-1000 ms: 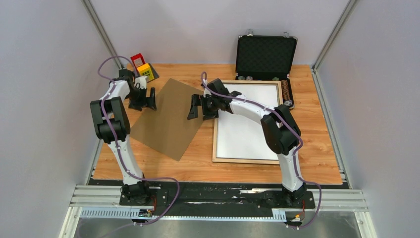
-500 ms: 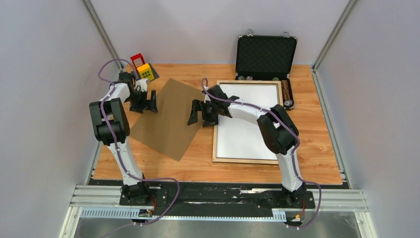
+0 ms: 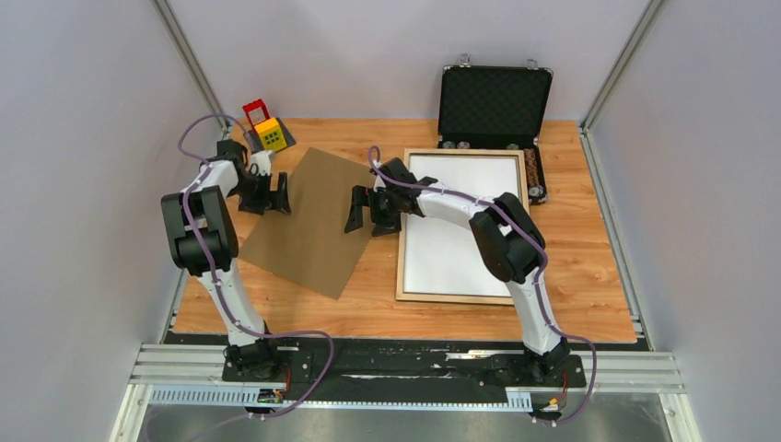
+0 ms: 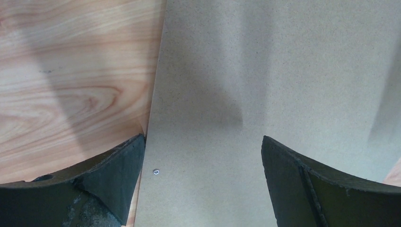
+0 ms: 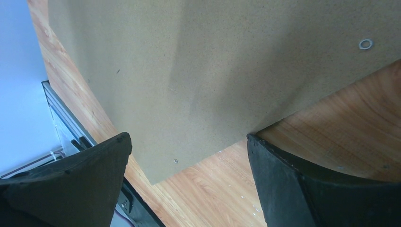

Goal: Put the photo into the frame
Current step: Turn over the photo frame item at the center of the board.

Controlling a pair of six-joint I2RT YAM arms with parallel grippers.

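Left gripper (image 3: 269,196), jaws apart, straddles backing board (image 3: 308,230) at its 9 o'clock edge; right gripper (image 3: 368,215), jaws apart, over its 3 o'clock edge; frame (image 3: 456,298) at 3 o'clock of it, long axis 12-to-6, right arm nearer; photo (image 3: 460,221) seemingly inside, white back up; right gripper has shifted toward 8 o'clock.

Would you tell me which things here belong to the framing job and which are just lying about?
Job:
- frame
- white sheet lying inside it, possibly the photo face down
- brown board, likely the backing

Lying about:
- open black case
- red and yellow toy
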